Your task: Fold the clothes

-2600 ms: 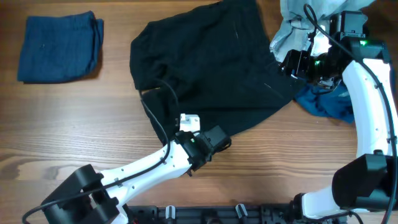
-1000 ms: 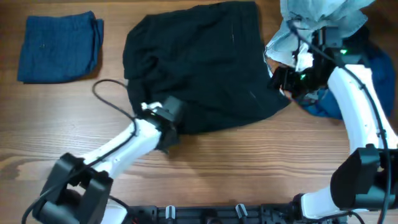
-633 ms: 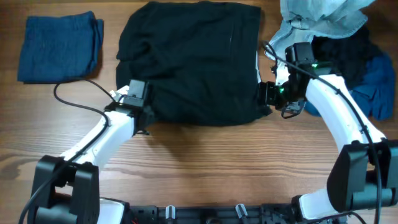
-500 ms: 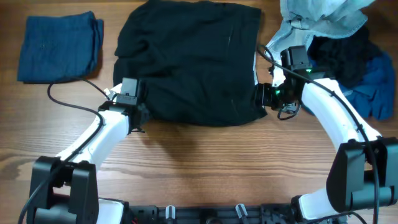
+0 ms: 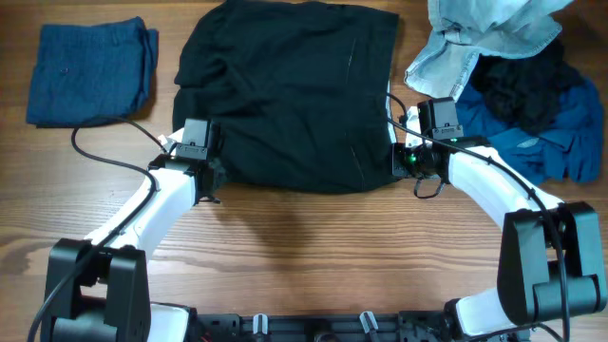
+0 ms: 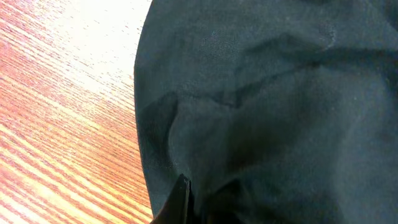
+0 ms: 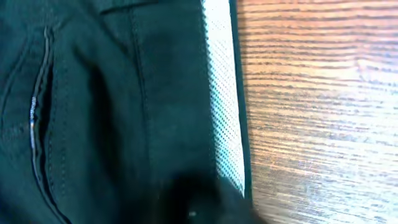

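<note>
Black shorts (image 5: 285,95) lie spread at far centre, the left gripper (image 5: 211,163) clamped on the near-left corner and the right gripper (image 5: 399,161) at the near-right corner, closure not discernible; once both corners are gripped, fold them toward the far edge.

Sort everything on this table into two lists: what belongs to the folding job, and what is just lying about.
Folding job: black shorts; folded dark blue garment; pale-blue denim piece; crumpled black garment; royal-blue garment.
Lying about: nothing.
</note>
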Tool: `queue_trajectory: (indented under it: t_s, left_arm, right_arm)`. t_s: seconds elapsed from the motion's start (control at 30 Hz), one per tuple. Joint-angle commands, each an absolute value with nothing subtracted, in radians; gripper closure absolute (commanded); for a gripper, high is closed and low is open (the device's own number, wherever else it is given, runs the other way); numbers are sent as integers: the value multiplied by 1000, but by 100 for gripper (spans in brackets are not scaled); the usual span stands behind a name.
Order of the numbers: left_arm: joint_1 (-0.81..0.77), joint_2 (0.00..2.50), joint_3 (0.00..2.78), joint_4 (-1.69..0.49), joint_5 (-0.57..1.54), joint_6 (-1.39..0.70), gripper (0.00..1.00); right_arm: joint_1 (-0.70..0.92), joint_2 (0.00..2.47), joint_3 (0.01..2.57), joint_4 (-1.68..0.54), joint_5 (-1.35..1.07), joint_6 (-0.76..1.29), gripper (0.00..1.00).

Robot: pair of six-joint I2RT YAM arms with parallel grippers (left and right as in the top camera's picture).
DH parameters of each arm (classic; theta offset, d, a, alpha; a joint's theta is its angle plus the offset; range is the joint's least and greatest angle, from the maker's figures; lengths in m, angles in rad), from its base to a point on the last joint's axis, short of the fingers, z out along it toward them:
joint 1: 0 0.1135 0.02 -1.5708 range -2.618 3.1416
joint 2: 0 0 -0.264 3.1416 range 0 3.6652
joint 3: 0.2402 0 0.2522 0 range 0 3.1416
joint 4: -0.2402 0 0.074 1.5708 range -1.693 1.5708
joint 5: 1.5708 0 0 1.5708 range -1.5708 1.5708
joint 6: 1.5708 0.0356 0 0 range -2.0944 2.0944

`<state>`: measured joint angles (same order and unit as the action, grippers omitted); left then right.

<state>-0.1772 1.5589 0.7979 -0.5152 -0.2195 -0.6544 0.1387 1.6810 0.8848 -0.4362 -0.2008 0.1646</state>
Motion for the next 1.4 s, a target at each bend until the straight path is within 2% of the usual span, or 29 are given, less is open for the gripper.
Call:
queue_trajectory:
  t_s: [0.0, 0.07, 0.37, 0.67, 0.7, 0.77, 0.83, 0.97, 1.37]
  left_arm:
    - [-172, 1542, 791, -520, -243, -635, 96]
    - [-172, 1542, 791, -524, -243, -635, 96]
    - [-172, 1542, 791, -539, -244, -635, 96]
    - [-172, 1542, 791, -543, -244, -635, 96]
    - [-172, 1542, 791, -543, -244, -635, 96]
    - [-172, 1542, 791, -551, -244, -635, 96]
    - [-172, 1542, 791, -565, -244, -635, 96]
    - [-172, 1542, 791, -595, -243, -635, 96]
    - [-172, 1542, 791, -599, -204, -636, 96]
  right_arm:
    - [143, 1696, 879, -429, -191, 160, 89]
    - [143, 1696, 879, -426, -190, 189, 96]
    - [103, 1693, 880, -490, -96, 377, 95]
    - [62, 1682, 930, -627, -112, 388, 94]
    - [61, 1674, 949, -645, -125, 382, 87]
    - [61, 1651, 984, -683, -140, 378, 51]
    - [61, 1621, 1023, -730, -167, 373, 24]
    - [62, 1593, 1028, -758, -263, 369, 22]
    - [148, 1602, 984, -756, -178, 510, 25]
